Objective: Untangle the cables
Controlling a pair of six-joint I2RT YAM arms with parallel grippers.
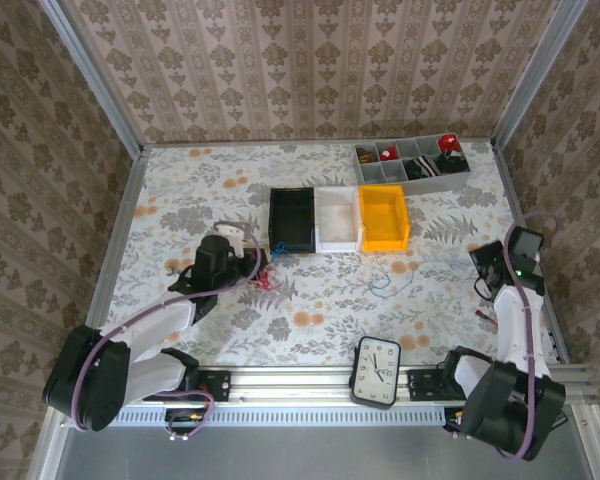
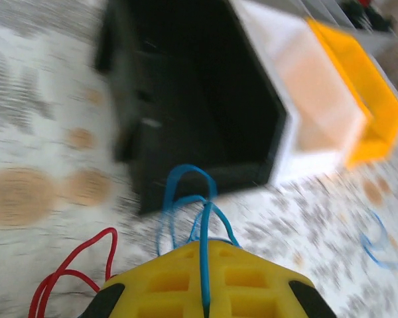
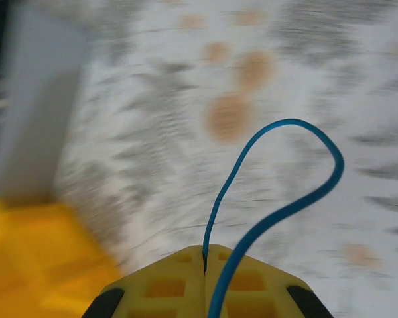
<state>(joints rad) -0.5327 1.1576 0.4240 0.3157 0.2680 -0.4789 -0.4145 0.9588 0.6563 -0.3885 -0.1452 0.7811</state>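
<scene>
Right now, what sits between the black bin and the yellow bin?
A white bin, flanked by the black bin and yellow bin, in the top external view.

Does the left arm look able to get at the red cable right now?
Probably yes: the red cable lies uncovered right beside the left end effector. That end effector is shut on a blue cable, so it would have to release first.

You have a red cable (image 2: pixel 109 232) lying in narrow loops on the table. Just beside it is a blue cable (image 2: pixel 204 228), whose thin loops rise and run into the closed seam of the left tool (image 2: pixel 204 252). Another blue strand (image 1: pixel 390 285) lies curled on the table, well apart to the right. A blue loop (image 3: pixel 292 122) arcs up from the pinched right tool (image 3: pixel 204 255).
</scene>
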